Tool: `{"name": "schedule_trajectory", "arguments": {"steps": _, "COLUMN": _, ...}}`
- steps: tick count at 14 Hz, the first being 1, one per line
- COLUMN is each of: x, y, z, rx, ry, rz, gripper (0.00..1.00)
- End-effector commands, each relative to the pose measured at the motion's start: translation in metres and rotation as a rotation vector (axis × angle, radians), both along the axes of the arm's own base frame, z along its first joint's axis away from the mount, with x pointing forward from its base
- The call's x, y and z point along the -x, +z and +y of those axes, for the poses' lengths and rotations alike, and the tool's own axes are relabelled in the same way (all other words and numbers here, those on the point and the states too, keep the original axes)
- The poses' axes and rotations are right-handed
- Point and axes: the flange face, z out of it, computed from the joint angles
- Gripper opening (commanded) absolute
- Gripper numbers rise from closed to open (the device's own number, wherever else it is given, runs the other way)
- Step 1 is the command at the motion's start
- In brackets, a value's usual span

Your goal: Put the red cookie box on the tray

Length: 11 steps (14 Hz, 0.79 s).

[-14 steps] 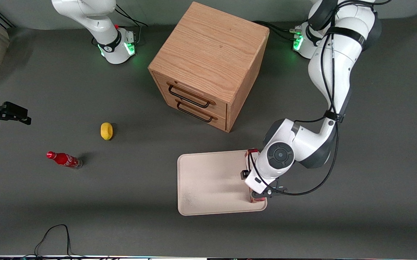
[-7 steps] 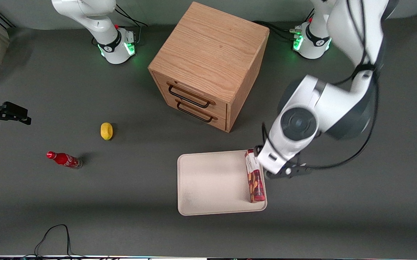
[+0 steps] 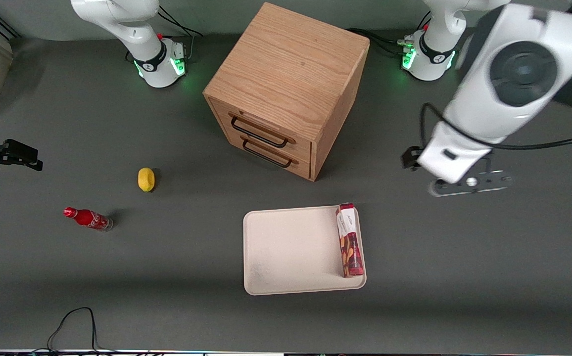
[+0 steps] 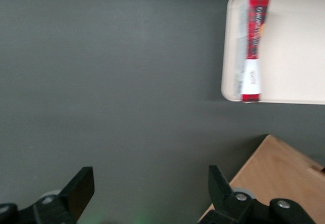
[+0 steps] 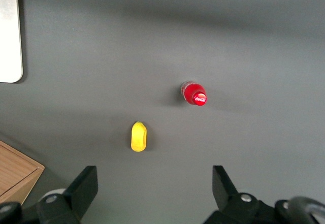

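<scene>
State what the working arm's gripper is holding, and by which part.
Nothing. The gripper is open and empty above bare table, while the red cookie box lies on the tray.

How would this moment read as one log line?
red cookie box: lying on tray edge | gripper: open, empty, raised clear | task: placed

The open tool hangs apart from the red cookie box lying on the tray.
</scene>
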Motion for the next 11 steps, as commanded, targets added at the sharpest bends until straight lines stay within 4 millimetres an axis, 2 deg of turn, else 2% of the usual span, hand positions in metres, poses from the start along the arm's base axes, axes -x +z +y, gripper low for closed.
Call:
{"name": "schedule_trajectory", "arguments": {"steps": 1, "x": 0.014, "y": -0.006, "z": 0.041, "rx": 0.009, "ry": -0.028, "rz": 0.015, "gripper": 1.0}}
{"name": "schedule_trajectory", "arguments": {"steps": 4, "x": 0.025, "y": -0.025, "z": 0.076, "rx": -0.002, "ry": 0.006, "rz": -0.038, "gripper": 1.0}}
{"name": "schedule_trajectory", "arguments": {"steps": 6, "x": 0.022, "y": -0.034, "z": 0.087, "rx": 0.002, "ry": -0.005, "rz": -0.039, "gripper": 1.0}}
{"name": "schedule_trajectory", "arguments": {"steps": 8, "x": 0.018, "y": -0.042, "z": 0.118, "rx": 0.01, "ry": -0.011, "rz": -0.028, "gripper": 1.0}}
{"name": "schedule_trajectory", "arguments": {"steps": 11, "x": 0.018, "y": -0.039, "z": 0.148, "rx": 0.049, "ry": -0.044, "rz": -0.024, "gripper": 1.0}}
